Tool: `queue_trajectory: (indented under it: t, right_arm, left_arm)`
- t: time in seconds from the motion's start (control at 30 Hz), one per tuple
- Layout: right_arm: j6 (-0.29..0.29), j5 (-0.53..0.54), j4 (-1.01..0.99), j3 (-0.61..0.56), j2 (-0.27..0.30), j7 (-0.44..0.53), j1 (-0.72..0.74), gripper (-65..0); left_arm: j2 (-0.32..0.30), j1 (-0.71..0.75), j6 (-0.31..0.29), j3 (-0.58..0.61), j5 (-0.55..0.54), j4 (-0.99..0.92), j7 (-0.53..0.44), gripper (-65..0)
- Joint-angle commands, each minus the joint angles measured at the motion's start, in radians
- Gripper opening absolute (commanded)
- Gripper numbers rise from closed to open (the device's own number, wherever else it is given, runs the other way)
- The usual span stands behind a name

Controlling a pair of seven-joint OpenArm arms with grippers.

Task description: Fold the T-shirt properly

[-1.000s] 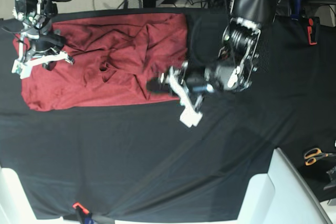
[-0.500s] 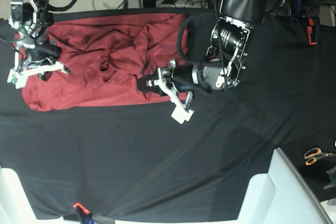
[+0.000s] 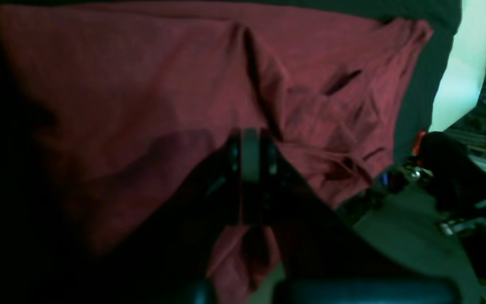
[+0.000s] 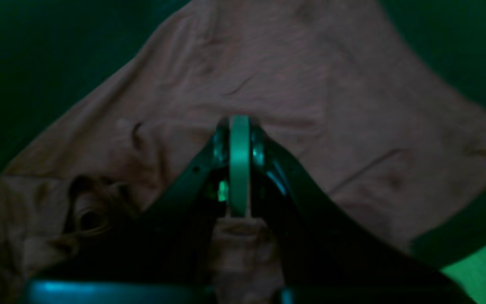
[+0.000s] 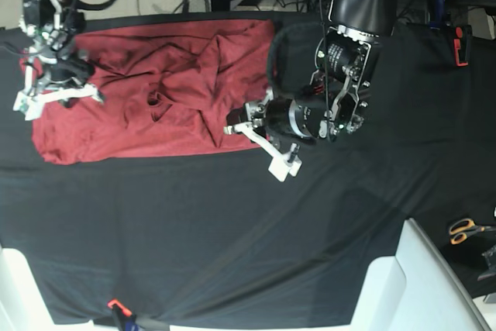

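Note:
The brick-red T-shirt lies crumpled on the black cloth at the upper left of the base view. At the shirt's lower right edge my left gripper is shut. In the left wrist view this gripper has red fabric below its closed fingers. My right gripper is over the shirt's left end. In the right wrist view it is shut too, and the T-shirt lies below its tips.
Orange-handled scissors lie at the right edge of the cloth. A white surface takes up the lower right corner. A red and black tool sits at the upper right, and cables crowd the far edge.
My left gripper pushed left over the shirt's edge, then drew back to the right, still shut. The right gripper dipped slightly, then rose again, still shut.

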Motion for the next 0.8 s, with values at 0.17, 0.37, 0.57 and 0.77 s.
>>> queue_trajectory:
  t: [0.17, 0.37, 0.57, 0.77]
  right_arm:
    - [-0.004, -0.005, 0.016, 0.002, -0.007, 0.024, 0.004, -64.8]
    - [-0.007, -0.007, 0.016, 0.002, -0.011, 0.024, 0.011, -64.8]
    - [-0.007, -0.005, 0.016, 0.001, -0.013, 0.024, 0.012, -64.8]
    - [-0.007, -0.005, 0.016, 0.004, -0.013, 0.024, 0.024, -64.8]
  left_arm:
    - [0.003, -0.034, -0.003, -0.001, -0.011, -0.11, 0.001, -65.0]
    - [0.003, -0.052, -0.003, -0.001, -0.01, -0.15, 0.001, -65.0]
    - [0.007, -0.084, -0.003, 0.014, -0.01, -0.17, -0.001, -65.0]
    - [0.039, -0.118, -0.003, 0.089, -0.01, -0.217, -0.024, -65.0]
